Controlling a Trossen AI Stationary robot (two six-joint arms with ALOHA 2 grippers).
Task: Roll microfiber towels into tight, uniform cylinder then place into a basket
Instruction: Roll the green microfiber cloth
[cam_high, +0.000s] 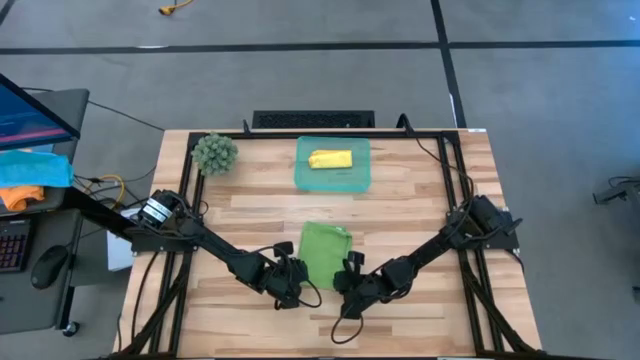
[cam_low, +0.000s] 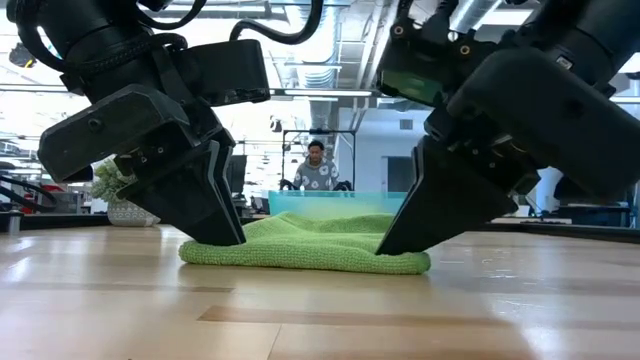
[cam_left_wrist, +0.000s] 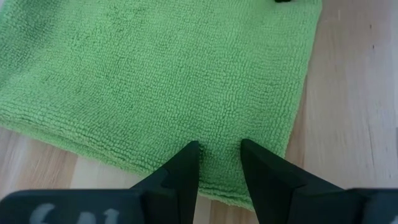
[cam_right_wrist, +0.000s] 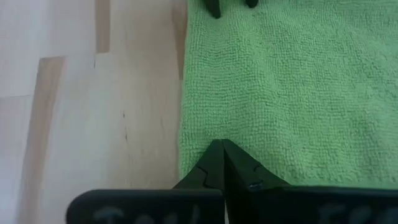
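Both end effectors press on the green towel's near edge.

The arms hide that edge from above, so any real hold is hard to judge. Left end effector (cam_left_wrist: 219, 149) tilts down, fingers partly apart on the green towel (cam_high: 325, 252). Right end effector (cam_right_wrist: 219, 147), closed, touches the opposite corner. The yellow towel (cam_high: 330, 159) lies rolled in the basket (cam_high: 332, 182), at the surface's far side.

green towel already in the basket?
No. In the high view the green towel lies on the table, apart from the basket, which holds only the yellow towel.
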